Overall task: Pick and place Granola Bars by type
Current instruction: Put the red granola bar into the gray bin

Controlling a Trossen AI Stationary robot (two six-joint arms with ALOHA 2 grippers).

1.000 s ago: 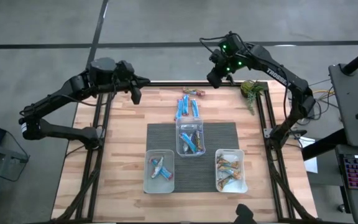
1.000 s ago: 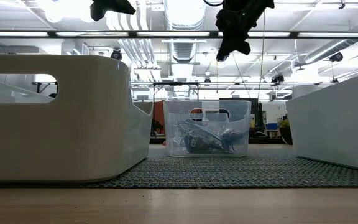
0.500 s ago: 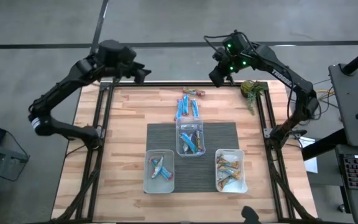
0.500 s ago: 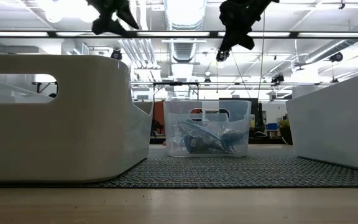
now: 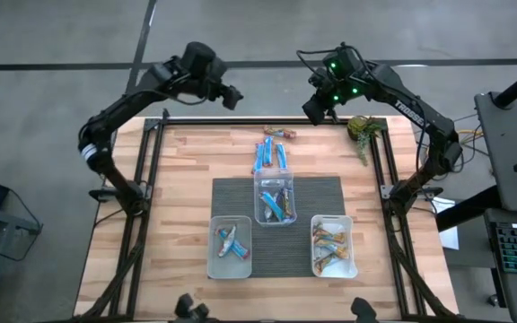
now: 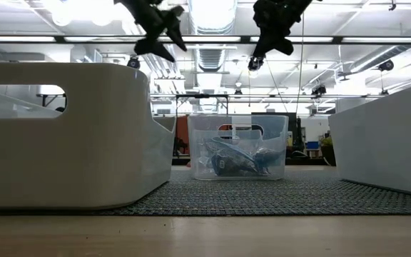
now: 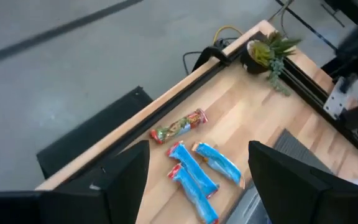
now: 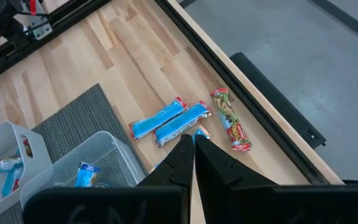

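Observation:
Three blue Granola Bars [image 7: 194,177] and one red-and-green bar [image 7: 179,126] lie loose on the wooden table near its far edge, seen also in the high view as blue bars [image 5: 271,156] and the red-and-green bar [image 5: 278,134]. My left gripper [image 5: 232,95] hangs open high over the far edge, left of the bars, with nothing between its fingers [image 7: 129,180]. My right gripper [image 5: 313,111] is shut and empty, high above the far edge, right of the bars; in its wrist view the shut fingertips [image 8: 193,144] cover part of one blue bar.
A clear tub [image 5: 275,199] with blue bars stands on the grey mat [image 5: 330,193]. Nearer are a left tub [image 5: 230,245] and a right tub [image 5: 333,244] with bars. A small green plant [image 5: 363,130] sits at the far right corner. Black frame rails run along the table's edges.
My left gripper has opened. It has swung from over the table's far left corner toward the right along the far edge and slightly down, turning to face the loose bars. The bars and tubs have not moved.

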